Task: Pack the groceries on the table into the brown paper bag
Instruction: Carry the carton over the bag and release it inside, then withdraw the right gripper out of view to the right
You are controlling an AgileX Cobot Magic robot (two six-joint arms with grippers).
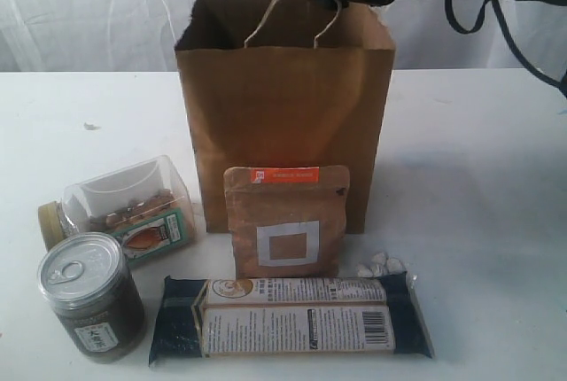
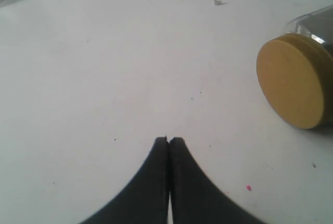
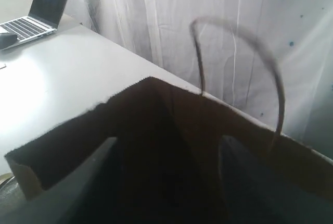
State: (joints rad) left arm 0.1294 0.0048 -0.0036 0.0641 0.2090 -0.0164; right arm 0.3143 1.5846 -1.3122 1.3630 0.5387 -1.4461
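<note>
Four groceries sit out on the table point(image 1: 478, 177). A clear nut jar point(image 1: 124, 204) lies on its side near the left edge, and a dark jar point(image 1: 91, 297) with a silver lid stands upright at the front left corner. A long dark-blue packet point(image 1: 292, 317) lies flat along the front edge, with a brown pouch point(image 1: 285, 221) standing just behind it, right in front of the paper bag point(image 1: 283, 106).

The bag stands open toward the middle of the table, handles up, so things can be dropped straight in. The right gripper point(image 3: 166, 146) hangs over the bag's mouth with its fingers about half apart. They most likely have something between them, though the inside of the bag is too dark to see what.

The left gripper point(image 2: 169, 139) hovers low over bare table beside the nut jar's yellow lid point(image 2: 294, 81), fingers pressed together and empty. I'd judge it well placed to take that jar once it opens.
</note>
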